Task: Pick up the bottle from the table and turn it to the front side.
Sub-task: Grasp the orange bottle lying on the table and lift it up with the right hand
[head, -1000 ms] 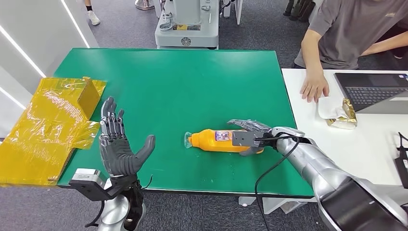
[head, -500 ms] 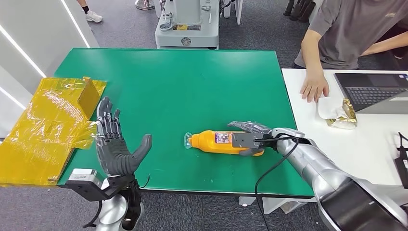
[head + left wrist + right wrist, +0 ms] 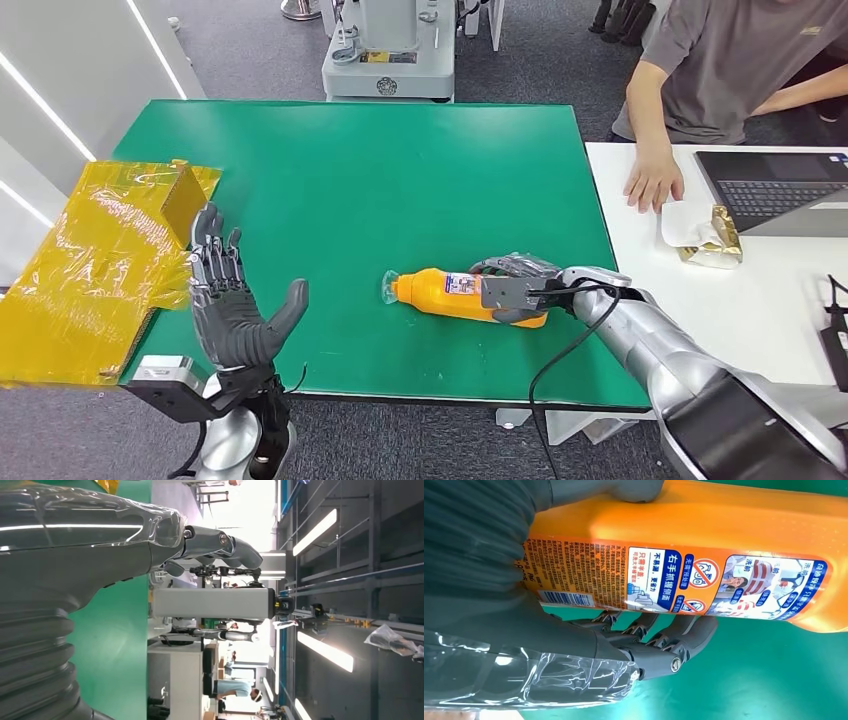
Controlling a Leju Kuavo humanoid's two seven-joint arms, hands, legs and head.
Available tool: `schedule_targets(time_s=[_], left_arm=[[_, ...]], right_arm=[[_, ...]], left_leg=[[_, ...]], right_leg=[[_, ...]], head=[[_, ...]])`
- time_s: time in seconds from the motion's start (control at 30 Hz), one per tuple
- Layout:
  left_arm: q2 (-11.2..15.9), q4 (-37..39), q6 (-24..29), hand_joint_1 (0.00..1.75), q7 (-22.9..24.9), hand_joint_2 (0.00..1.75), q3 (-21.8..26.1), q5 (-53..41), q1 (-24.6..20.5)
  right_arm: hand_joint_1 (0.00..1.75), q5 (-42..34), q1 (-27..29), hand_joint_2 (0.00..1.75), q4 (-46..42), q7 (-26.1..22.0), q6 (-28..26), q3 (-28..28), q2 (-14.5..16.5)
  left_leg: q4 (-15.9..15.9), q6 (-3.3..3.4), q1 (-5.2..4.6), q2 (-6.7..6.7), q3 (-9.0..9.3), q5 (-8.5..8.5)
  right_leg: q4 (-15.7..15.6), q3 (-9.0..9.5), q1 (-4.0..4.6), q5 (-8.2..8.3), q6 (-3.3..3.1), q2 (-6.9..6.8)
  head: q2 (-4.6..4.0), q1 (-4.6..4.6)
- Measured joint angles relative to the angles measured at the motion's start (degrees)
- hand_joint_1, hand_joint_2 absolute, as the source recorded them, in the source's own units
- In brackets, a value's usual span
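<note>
An orange bottle (image 3: 445, 292) lies on its side on the green table (image 3: 380, 170), near the front edge, with its clear cap pointing left. My right hand (image 3: 515, 280) wraps the bottle's base end and grips it. In the right wrist view the printed back label of the bottle (image 3: 704, 540) faces the camera, with the thumb on one side and the dark fingers (image 3: 659, 645) curled under the other. My left hand (image 3: 232, 310) is raised over the table's front left edge, palm toward the bottle, fingers spread and holding nothing. The left hand (image 3: 75, 555) looms large in its wrist view.
A crumpled yellow film sheet with a box (image 3: 95, 265) hangs over the table's left edge. A person sits at the back right with a hand (image 3: 655, 180) on a white table, beside a laptop (image 3: 780, 190) and a gold packet (image 3: 715, 240). A grey machine (image 3: 390, 50) stands behind the table.
My right hand's fingers have curled down around the bottle's base end. My left hand has drifted a little left. The bottle has barely moved.
</note>
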Motion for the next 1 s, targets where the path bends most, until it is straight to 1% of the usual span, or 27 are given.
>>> schedule_targets(time_s=[0.03,0.07,0.1,0.17,0.2,0.23,0.6,1.0], left_arm=[[0.00,-0.11,0.07,0.00,0.00,1.75,0.09,0.00,0.12],[0.00,-0.22,0.13,0.00,0.00,1.75,0.19,0.00,0.22],[0.00,-0.32,0.19,0.00,0.00,1.75,0.27,0.00,0.29],[0.00,-0.57,0.35,0.00,0.00,1.75,0.37,0.02,0.45],[0.00,-0.73,0.44,0.00,0.00,1.75,0.40,0.04,0.51],[0.00,-0.87,0.52,0.00,0.00,1.75,0.44,0.06,0.55],[0.00,-2.09,1.16,0.00,0.00,1.75,0.79,0.01,0.75],[0.00,-2.54,1.41,0.00,0.00,1.75,0.79,-0.03,1.01]], right_arm=[[1.75,0.01,0.01,1.75,0.01,-0.12,-0.06,0.00,0.00],[1.68,0.05,0.03,1.75,0.01,-0.24,-0.10,0.00,0.01],[1.40,0.09,0.03,1.75,0.02,-0.33,-0.11,0.00,0.04],[0.53,0.19,0.02,1.75,0.02,-0.41,-0.01,0.00,0.17],[0.16,0.22,0.00,1.75,0.02,-0.38,0.07,0.00,0.27],[0.00,0.25,-0.03,1.75,0.02,-0.29,0.15,0.00,0.38],[0.00,1.14,-0.10,1.75,0.10,1.45,0.39,0.01,1.91],[0.00,1.26,0.17,1.75,0.48,1.45,0.66,0.02,2.21]], left_leg=[[0.00,0.00,0.00,0.00,0.00,0.00],[0.00,0.00,0.00,0.00,-0.01,0.00],[0.00,0.00,0.00,0.00,-0.01,0.00],[0.00,0.00,0.00,0.00,-0.01,0.00],[0.00,0.00,0.00,0.00,-0.01,0.00],[0.00,0.00,0.00,0.00,-0.01,0.00],[0.00,0.00,0.00,0.00,-0.01,0.00],[0.00,0.00,0.00,0.00,-0.01,0.00]], right_leg=[[0.00,0.00,0.00,0.00,0.00,0.00],[0.00,0.00,0.00,0.00,0.00,0.00],[0.00,0.00,0.00,0.00,0.00,-0.01],[0.00,0.00,0.00,0.00,0.00,0.00],[0.00,0.00,0.00,0.00,0.00,0.00],[0.01,0.00,0.00,0.00,0.00,0.00],[0.00,0.00,0.00,0.00,0.00,-0.01],[0.00,0.00,0.00,0.00,0.00,-0.01]], head=[[0.00,0.00],[0.00,0.00],[0.00,0.00],[0.00,0.00],[0.00,0.00],[0.00,0.00],[0.00,0.00],[0.00,0.00]])
